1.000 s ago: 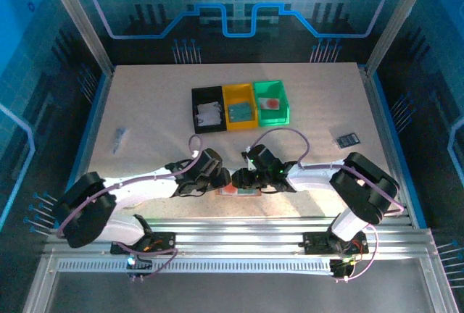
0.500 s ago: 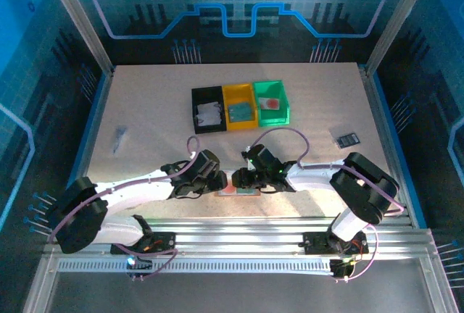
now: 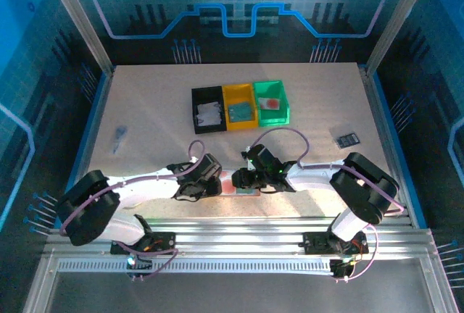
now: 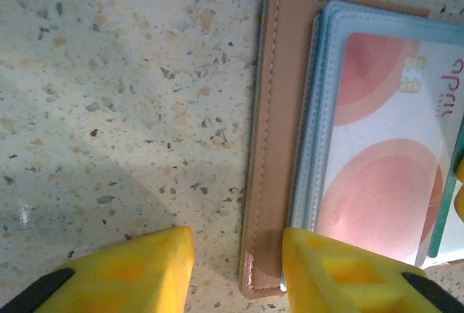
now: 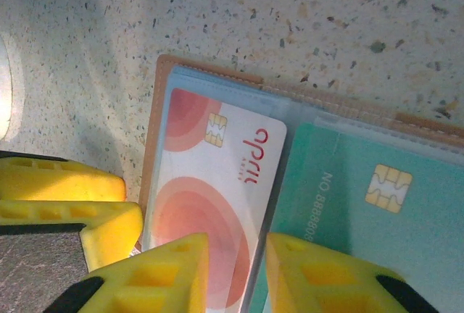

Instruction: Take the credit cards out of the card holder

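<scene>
Our left gripper (image 4: 235, 273) stands with its yellow jaws apart, astride the stitched left edge of the small pinkish-tan leather-like bifold card holder (image 4: 279, 146). The card holder lies open and flat on the pale speckled stone-look table (image 4: 109, 110), toward the near side, between our two arms. We judge it soft and light, likely to slide or lift unless it is pinned by that bare flap. The thin white plastic credit card with reddish circles (image 4: 384, 161) should be stiff, slick and light. Its long edge beside the middle fold looks like the best purchase, though it seems to sit in a pale blue-green clear pocket. Our right gripper (image 5: 235, 269) hovers there with jaws narrowly apart, over the seam between this card and the teal plastic credit card (image 5: 362, 219) to its right, and we see nothing pinched. Both cards show gold chips, and the teal one carries raised numbers.
</scene>
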`<action>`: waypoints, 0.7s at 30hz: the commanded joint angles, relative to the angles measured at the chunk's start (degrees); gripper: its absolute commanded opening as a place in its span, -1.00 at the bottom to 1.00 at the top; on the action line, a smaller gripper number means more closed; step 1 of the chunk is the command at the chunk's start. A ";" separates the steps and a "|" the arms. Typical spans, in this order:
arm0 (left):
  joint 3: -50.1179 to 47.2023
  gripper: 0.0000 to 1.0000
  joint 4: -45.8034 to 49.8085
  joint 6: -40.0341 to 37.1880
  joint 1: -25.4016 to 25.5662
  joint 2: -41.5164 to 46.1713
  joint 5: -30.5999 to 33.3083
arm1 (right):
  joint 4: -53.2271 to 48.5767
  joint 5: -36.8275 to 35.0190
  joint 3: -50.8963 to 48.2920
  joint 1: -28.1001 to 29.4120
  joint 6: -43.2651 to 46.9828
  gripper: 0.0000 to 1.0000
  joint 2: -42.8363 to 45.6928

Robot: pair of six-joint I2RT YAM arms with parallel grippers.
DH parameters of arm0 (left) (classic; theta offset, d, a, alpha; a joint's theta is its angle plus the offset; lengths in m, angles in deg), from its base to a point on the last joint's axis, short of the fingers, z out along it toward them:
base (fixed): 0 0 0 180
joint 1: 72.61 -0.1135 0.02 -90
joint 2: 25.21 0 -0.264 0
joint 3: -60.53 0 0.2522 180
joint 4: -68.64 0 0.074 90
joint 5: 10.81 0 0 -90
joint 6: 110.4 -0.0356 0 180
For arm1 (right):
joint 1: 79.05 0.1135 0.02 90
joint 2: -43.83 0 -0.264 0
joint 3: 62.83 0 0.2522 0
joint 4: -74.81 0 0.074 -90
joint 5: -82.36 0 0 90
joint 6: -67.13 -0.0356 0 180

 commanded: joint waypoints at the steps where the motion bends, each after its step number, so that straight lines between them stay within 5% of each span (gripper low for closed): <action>1: 0.22 -0.23 3.63 -1.60 0.48 -0.60 2.64 | -1.45 0.08 0.85 0.86 0.49 -0.47 -0.74; 21: 0.03 -0.41 2.35 -2.55 0.48 -7.66 1.04 | -4.80 -0.77 2.48 1.67 1.00 -0.47 0.84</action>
